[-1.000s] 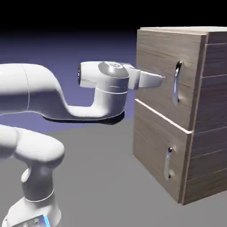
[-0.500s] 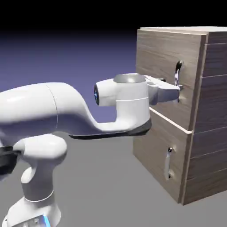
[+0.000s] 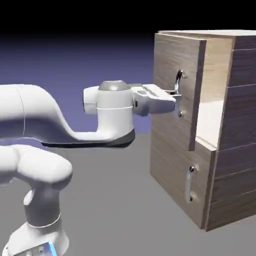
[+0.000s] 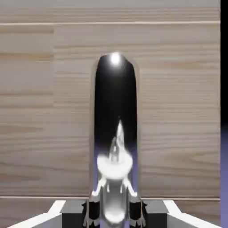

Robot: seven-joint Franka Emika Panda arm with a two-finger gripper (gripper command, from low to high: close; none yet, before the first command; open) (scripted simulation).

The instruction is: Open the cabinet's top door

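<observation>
Fingers [image 3: 173, 93] gripping the curved handle [image 3: 178, 90], above grey floor [image 3: 117, 200], before a blue-violet backdrop [image 3: 120, 60].

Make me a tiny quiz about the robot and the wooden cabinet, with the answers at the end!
1. True or false: the top door is shut.
2. Which handle does the pincer grip: A, the upper door's curved handle, or B, the lower door's handle?
3. Fill in the blank: through the gap beside the top door you see the cabinet's pale ____.

Key: 1. False, it stands partly open. 2. A. 3. Inside.
</observation>
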